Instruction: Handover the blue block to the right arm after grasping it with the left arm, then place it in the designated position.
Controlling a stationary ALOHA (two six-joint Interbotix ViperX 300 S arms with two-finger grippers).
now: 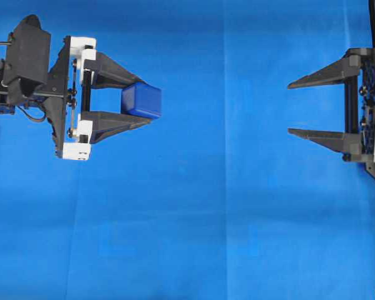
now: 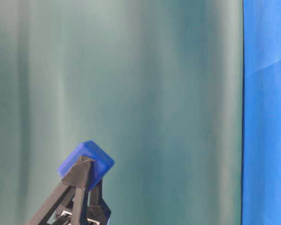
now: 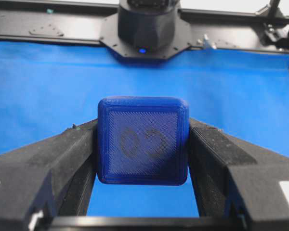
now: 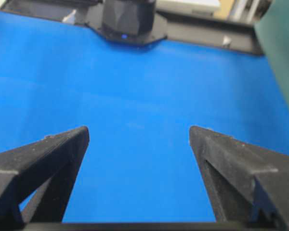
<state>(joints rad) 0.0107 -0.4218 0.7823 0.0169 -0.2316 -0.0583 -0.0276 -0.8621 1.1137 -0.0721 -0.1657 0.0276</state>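
We saw the blue block (image 1: pixel 142 100) held tight between the two black fingers (image 1: pixel 115 72) of the left gripper (image 1: pixel 139 100). The fingers squeezed it from both sides, right at their tips. This gripper, with its white bracket pieces (image 1: pixel 82 45), sat near the left edge of the blue cloth (image 1: pixel 206 219), a bit toward the top edge in the overhead view.

From the left wrist camera, the block (image 3: pixel 143 147) filled the gap between the fingers (image 3: pixel 53 159), and a faint mark showed on the face turned to us. It looked like a number, but we could not read it for sure. Past the block we saw the cloth (image 3: pixel 48 86) and a black arm base (image 3: pixel 145 24) at its far edge.

In the table-level view, the block (image 2: pixel 91 157) sat on top of the finger tips (image 2: pixel 82 171), tilted on a corner, with a green curtain (image 2: pixel 154 93) behind it.

The right gripper (image 1: pixel 289 107) stood at the right edge of the cloth, well apart from the block. Its fingers (image 1: pixel 319 75) were spread wide and held nothing. From the right wrist camera we saw only bare blue cloth (image 4: pixel 135 106) between its two fingers (image 4: pixel 53 154).
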